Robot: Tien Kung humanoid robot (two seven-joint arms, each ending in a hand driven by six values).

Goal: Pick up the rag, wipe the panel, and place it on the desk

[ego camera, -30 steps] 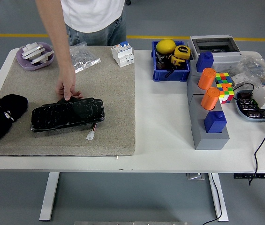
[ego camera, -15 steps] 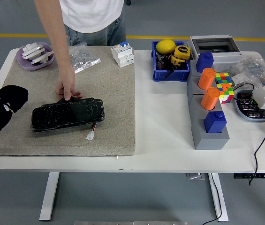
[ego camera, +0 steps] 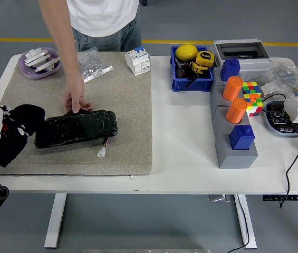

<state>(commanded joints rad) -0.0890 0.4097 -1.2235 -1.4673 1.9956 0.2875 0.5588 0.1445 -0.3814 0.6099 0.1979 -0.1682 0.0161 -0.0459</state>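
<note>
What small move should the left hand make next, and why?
Probably sweep right along the panel. The left hand holds the black rag at the panel's left end, so most of the glossy surface looks unwiped. A person's hand steadies the far edge, so keep to the near side.

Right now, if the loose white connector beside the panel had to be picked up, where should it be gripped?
Pinch the white connector across its small body from above; it lies flat on the mat, clear of the panel except for its short wires.
</note>
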